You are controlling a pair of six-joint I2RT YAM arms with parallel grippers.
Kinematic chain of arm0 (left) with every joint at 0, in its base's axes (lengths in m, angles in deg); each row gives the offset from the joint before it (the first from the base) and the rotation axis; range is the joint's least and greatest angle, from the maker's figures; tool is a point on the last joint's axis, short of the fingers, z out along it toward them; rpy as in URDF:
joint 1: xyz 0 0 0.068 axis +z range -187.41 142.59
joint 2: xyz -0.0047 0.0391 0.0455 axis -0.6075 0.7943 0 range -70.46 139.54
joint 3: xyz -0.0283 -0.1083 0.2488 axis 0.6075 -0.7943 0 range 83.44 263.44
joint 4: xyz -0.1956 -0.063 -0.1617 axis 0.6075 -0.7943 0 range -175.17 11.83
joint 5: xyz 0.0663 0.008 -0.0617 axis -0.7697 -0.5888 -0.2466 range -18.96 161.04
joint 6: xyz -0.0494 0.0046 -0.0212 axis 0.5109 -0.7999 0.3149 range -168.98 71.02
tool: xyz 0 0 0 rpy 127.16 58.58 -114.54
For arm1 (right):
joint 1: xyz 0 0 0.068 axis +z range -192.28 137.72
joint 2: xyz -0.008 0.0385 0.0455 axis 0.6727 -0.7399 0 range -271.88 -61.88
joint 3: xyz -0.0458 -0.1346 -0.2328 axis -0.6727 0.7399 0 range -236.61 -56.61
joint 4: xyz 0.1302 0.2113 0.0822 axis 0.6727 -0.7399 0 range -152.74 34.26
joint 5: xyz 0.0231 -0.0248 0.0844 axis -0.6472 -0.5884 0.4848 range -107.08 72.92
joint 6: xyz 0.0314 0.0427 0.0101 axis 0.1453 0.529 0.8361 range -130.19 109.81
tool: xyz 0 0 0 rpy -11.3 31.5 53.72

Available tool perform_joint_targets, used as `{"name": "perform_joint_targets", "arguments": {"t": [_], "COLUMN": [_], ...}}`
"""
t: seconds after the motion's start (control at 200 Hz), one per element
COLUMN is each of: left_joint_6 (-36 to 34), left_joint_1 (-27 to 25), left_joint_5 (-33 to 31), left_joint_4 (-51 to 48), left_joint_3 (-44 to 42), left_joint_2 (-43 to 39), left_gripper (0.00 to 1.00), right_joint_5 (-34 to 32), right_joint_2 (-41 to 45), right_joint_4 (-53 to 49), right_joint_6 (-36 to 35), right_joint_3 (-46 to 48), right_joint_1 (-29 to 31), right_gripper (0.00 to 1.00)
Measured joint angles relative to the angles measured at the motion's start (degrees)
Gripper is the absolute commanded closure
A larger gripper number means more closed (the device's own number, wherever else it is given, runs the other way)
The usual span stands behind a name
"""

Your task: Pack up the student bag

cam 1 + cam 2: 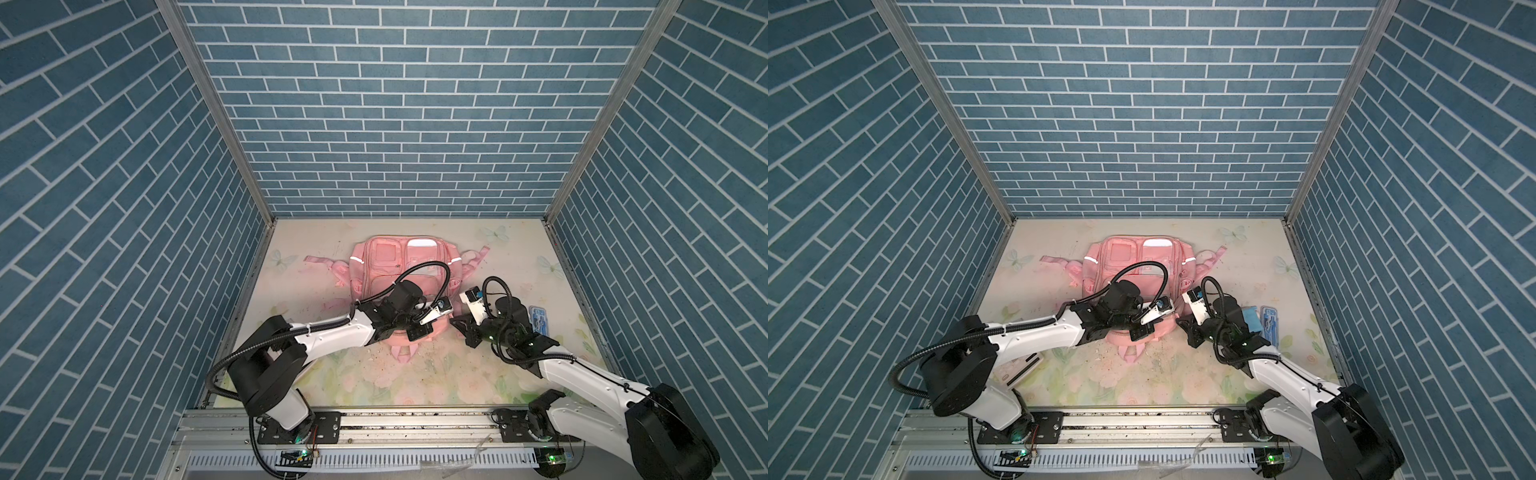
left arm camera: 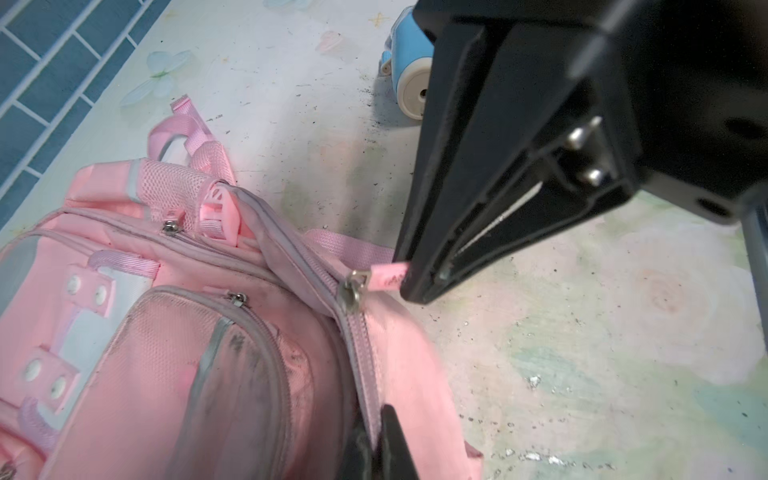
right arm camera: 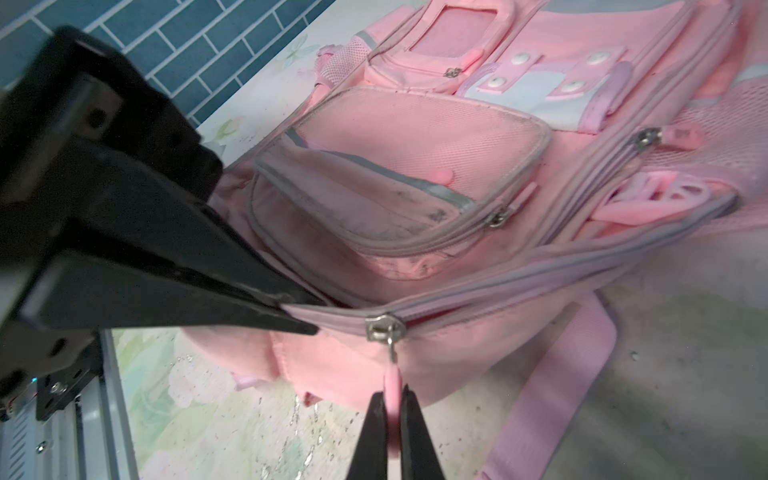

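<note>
The student bag [image 1: 374,266] lies flat in the middle of the tabletop [image 1: 436,374]. The top views hide both grips; the wrist views show them: left gripper [image 3: 307,324] jaws clamped on the bag's zip edge, right gripper [image 2: 409,286] jaws clamped on its pink zip pull [image 3: 392,382].

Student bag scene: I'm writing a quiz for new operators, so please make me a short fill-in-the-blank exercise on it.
1. The student bag lying on the table is ____ in colour.
2. The right gripper pinches the ____ of the main zip in its jaws.
3. The left gripper clamps the bag's zip edge, so both grippers' jaws are ____.
4. A blue case lies on the table beside the ____ arm.
Missing words: pink; pull tab; shut; right.
</note>
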Motion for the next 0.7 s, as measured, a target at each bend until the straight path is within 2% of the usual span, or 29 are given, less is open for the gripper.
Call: {"name": "perform_joint_targets", "arguments": {"t": [0.32,0.7], "left_joint_6": [-4.6,-5.6], "left_joint_1": [1.7,2.1], "left_joint_5": [2.9,3.4], "left_joint_4": [-4.8,-7.3], "left_joint_3": [-4.8,-8.4], "left_joint_2": [-11.9,-17.9], "left_gripper": [1.00,1.00], "right_joint_5": [-1.0,-3.0], "right_joint_2": [-5.7,-14.2], "right_joint_4": [4.3,4.4], "right_joint_6": [1.4,1.4], "right_joint_3": [0.0,-3.7], "right_joint_1": [-8.4,-10.8], "right_gripper": [1.00,1.00]}}
